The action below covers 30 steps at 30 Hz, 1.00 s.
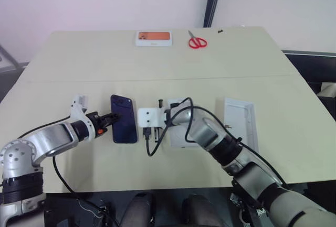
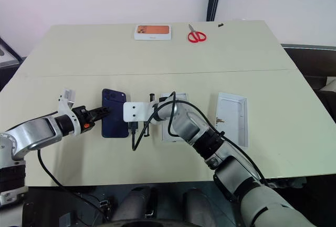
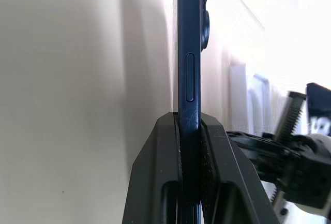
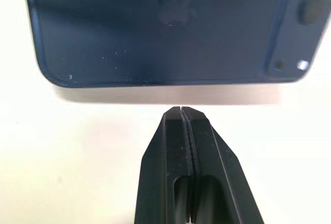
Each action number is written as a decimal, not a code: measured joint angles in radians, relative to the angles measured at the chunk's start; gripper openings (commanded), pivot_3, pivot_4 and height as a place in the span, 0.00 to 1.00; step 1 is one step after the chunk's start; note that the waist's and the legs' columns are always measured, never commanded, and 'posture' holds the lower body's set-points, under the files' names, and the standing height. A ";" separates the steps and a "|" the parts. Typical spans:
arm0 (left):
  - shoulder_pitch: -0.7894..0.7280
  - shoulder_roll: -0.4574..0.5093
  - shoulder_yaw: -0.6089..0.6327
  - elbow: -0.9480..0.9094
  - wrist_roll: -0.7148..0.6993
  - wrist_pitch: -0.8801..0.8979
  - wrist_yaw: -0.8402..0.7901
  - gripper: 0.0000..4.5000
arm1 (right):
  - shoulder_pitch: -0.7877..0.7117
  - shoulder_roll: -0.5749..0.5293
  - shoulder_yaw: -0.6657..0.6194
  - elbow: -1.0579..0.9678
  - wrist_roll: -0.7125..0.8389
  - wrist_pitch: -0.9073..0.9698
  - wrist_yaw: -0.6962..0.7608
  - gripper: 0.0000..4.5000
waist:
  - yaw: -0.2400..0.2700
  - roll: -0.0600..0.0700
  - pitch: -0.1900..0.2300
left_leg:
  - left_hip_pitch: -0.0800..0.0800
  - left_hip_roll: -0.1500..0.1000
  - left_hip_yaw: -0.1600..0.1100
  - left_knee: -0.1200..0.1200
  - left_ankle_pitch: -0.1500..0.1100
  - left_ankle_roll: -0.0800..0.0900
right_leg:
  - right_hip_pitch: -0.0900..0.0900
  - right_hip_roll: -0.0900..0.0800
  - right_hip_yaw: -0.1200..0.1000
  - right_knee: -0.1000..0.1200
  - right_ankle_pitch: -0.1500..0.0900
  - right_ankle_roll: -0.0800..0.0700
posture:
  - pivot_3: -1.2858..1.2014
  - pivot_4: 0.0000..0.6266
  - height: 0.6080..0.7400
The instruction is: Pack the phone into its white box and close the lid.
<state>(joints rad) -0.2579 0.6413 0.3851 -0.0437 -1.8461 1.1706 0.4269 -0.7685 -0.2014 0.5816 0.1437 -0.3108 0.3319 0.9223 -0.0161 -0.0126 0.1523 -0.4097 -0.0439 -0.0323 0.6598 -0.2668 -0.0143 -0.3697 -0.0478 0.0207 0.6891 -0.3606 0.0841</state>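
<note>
The dark navy phone [image 1: 124, 119] lies back up at the table's front left, its camera cluster at the far corner. My left gripper [image 3: 189, 125] is shut on the phone's left long edge, seen edge-on in the left wrist view. My right gripper [image 4: 181, 111] is shut and empty, its tips just short of the phone's [image 4: 165, 27] right long edge, where a thin shadow lies on the table. The white box [image 1: 178, 135] sits partly hidden under my right forearm. The lid [image 1: 242, 122] lies inside up further right.
A white box with an orange picture [image 1: 153, 38] and red scissors [image 1: 197, 42] lie at the table's far edge. A black cable [image 1: 152, 148] loops from my right wrist over the table between the phone and the box.
</note>
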 measured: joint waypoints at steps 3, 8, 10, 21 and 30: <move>-0.017 0.015 -0.039 0.003 -0.047 -0.030 0.013 0.02 | 0.027 -0.062 -0.047 -0.122 0.035 0.056 0.035 0.00 | 0.004 -0.001 0.001 | -0.001 0.000 0.000 0.000 0.000 0.000 | 0.000 0.000 0.000 -0.002 0.000 0.000 | 0.52 0.24 1.00; -0.120 0.010 -0.127 0.001 -0.088 -0.068 0.020 0.02 | 0.068 -0.200 -0.183 -0.328 0.141 0.166 0.110 0.00 | 0.007 -0.004 0.003 | -0.002 0.000 0.000 0.000 0.000 0.000 | 0.001 0.000 0.000 -0.003 0.000 0.000 | 0.52 0.24 1.00; -0.171 -0.020 -0.155 -0.008 -0.092 -0.098 0.029 0.02 | 0.096 -0.267 -0.223 -0.371 0.170 0.181 0.129 0.00 | 0.008 -0.004 0.003 | -0.002 0.000 0.000 0.000 0.000 0.001 | 0.002 0.000 0.000 -0.004 0.000 0.000 | 0.52 0.24 1.00; -0.307 -0.301 -0.374 0.053 -0.102 -0.160 0.202 0.02 | 0.203 -0.487 -0.359 -0.362 0.219 0.200 0.110 0.00 | -0.003 -0.006 0.005 | -0.002 0.001 0.001 0.000 0.000 0.001 | 0.005 0.002 0.002 -0.004 0.000 0.000 | 0.52 0.24 1.00; -0.305 -0.333 -0.424 0.069 -0.100 -0.189 0.268 0.02 | 0.242 -0.528 -0.362 -0.357 0.236 0.204 0.083 0.00 | 0.016 -0.007 0.007 | -0.002 0.001 0.000 0.003 0.000 0.001 | 0.008 0.001 0.002 -0.006 0.000 0.000 | 0.52 0.24 1.00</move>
<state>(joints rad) -0.5633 0.3080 -0.0390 0.0250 -1.9460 0.9815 0.6948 -0.5265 -0.7290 0.2200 -0.2135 -0.0748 0.5362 1.0048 0.0000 -0.0196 0.1592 -0.4121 -0.0431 -0.0319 0.6630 -0.2671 -0.0131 -0.3622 -0.0464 0.0227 0.6835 -0.3606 0.0842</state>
